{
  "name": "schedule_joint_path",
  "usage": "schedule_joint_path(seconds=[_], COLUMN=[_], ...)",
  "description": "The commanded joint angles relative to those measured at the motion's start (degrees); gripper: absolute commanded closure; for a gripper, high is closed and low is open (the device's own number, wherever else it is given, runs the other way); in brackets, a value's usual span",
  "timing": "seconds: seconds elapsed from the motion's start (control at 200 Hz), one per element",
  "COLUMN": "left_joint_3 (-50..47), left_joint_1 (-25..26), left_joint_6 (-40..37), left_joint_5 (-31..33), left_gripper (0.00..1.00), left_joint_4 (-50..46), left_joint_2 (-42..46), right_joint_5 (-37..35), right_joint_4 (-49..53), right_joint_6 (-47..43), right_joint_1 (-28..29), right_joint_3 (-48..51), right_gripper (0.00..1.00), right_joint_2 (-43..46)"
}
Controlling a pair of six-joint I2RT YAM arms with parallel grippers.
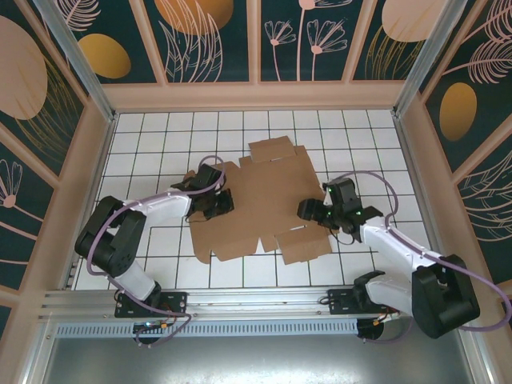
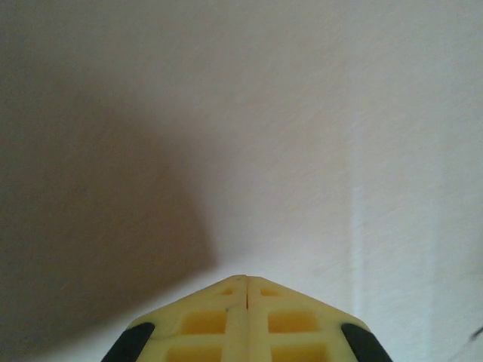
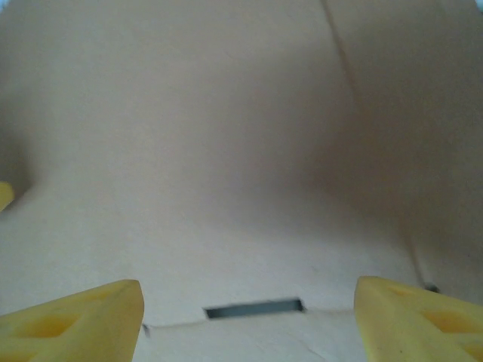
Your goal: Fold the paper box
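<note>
two grippers are at the paper box (image 1: 256,204), lying flat on the table (image 1: 160,132). left gripper (image 2: 247,280) is pinched tight on nothing; right gripper (image 3: 247,286) gapes wide. both move quickly above the flat box.

Plain brown paper box (image 1: 256,204), not a mark of print on it, sitting on a white desk (image 1: 160,136) gridded with dark lines. Walls (image 1: 208,36) are deep teal with peach and orange leaves and flowers. The left gripper (image 2: 247,280) and right gripper (image 3: 249,290) are pale yellow.
</note>
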State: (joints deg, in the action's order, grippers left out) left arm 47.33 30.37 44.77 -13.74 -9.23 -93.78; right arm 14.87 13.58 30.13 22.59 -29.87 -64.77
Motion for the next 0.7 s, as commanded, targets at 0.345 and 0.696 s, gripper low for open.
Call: schedule_joint_path(seconds=[0.345, 0.696], left_joint_3=[6.5, 7.2], left_joint_1=[-8.8, -8.0], left_joint_6=[4.6, -1.6], left_joint_5=[-4.1, -4.4], left_gripper=[1.00, 1.00], left_joint_4=[3.4, -1.2], left_joint_2=[-10.8, -0.9], right_joint_5=[18.7, 5.6], right_joint_4=[-9.0, 2.0], right_joint_6=[-0.2, 3.5], right_joint_1=[6.6, -0.5], right_joint_3=[-1.2, 2.1], right_gripper=[0.30, 0.29], right_joint_2=[-7.5, 6.2])
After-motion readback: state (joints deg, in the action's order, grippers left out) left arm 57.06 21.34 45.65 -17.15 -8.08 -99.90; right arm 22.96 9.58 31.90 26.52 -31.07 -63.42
